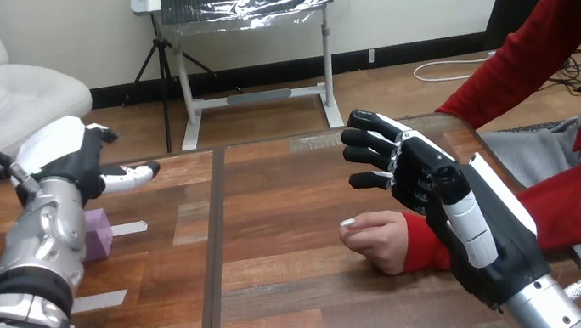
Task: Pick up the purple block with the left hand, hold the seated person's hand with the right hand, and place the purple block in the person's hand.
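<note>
**Wooden table, purple block behind the left wrist, not under the fingers**

Wooden planks of a brown table (289,301) run left to right in front of the robot. On the table's left side stands a small purple block (99,234), a plain cuboid. Its left part is hidden by the robot's silver left forearm (45,241). A strip of white tape (130,228) lies just beside it on the right.

The robot's left hand (72,156) hangs beyond the block, farther from the robot, holding nothing. Its fingers are relaxed, and one finger (130,176) reaches out toward the table's middle. From those fingertips the block lies back toward the robot and a little left, roughly level with the wrist. To reach the block, the hand would probably have to draw back and come down.

The part of the block that shows looks a little taller than wide, and its faces look square to the planks. With so much hidden, its long axis cannot be told for sure.

On the right side, the person's hand (375,242) rests on the table as a loose fist, knuckles toward the table's middle. The robot's right hand (436,186) is just beside it, over the wrist. Its fingers (368,131) are spread and half bent and close round nothing. Whether it touches the wrist cannot be told.

The left hand is far nearer the block, and the right hand is nearer the person.
</note>
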Tool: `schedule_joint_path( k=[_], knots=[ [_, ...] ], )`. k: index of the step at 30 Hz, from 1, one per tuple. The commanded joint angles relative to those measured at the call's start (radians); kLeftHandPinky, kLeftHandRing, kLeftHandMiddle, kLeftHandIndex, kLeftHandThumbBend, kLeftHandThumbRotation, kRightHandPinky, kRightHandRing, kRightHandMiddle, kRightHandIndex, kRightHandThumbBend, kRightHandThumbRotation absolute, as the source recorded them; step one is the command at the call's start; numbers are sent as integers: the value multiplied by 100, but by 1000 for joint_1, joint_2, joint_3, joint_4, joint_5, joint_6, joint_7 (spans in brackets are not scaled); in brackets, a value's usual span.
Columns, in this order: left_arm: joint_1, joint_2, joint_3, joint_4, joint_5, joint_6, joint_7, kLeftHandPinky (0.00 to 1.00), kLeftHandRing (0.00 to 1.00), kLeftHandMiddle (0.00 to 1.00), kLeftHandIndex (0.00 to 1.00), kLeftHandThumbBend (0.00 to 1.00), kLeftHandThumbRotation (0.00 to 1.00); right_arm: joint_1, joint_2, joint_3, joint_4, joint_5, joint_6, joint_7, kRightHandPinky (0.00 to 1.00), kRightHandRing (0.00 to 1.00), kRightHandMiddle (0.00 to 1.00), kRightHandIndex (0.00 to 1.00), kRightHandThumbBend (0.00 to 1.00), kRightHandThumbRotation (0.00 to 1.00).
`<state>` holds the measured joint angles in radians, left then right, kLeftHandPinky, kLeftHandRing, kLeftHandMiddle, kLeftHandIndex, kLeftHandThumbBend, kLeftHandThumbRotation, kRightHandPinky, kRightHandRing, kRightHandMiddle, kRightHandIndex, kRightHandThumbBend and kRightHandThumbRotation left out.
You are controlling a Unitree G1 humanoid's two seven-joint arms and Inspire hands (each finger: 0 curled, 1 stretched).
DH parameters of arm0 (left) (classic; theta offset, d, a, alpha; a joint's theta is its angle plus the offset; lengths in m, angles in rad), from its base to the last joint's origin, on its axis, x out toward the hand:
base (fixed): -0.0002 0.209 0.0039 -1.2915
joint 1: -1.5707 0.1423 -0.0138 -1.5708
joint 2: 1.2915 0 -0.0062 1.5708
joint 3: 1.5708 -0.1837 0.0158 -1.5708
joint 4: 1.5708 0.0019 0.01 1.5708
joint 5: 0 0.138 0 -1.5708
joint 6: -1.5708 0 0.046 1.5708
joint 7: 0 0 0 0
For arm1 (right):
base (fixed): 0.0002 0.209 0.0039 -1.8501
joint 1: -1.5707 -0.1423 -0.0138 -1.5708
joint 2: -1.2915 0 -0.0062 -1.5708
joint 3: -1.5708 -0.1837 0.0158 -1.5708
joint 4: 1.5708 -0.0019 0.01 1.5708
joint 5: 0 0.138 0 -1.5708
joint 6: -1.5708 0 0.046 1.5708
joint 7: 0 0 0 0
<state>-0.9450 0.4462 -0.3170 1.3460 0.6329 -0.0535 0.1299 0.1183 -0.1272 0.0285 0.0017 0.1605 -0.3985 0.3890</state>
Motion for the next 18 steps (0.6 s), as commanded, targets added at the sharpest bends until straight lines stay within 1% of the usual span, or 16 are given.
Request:
schedule_joint_path(
  k=[1, 7, 11, 18],
  knots=[
    [-25, 32, -14, -4, 4, -1, 28, 82, 84, 85, 84, 65, 52, -45, -17, -13, -52, 16, -4, 3, 80, 87, 87, 88, 92, 100],
    [-23, 32, -16, -3, 1, 17, 14, 81, 84, 86, 85, 64, 54, -44, -19, -14, -54, 16, -2, 4, 80, 87, 87, 87, 92, 100],
    [-17, 32, -17, -2, 0, 22, 19, 80, 84, 86, 85, 64, 55, -43, -20, -14, -56, 13, -2, 3, 80, 87, 87, 87, 92, 100],
    [-10, 30, -14, -1, -7, 32, 16, 79, 83, 85, 84, 65, 54, -44, -23, -12, -56, 16, -6, 5, 80, 87, 87, 87, 92, 100]
  ],
)
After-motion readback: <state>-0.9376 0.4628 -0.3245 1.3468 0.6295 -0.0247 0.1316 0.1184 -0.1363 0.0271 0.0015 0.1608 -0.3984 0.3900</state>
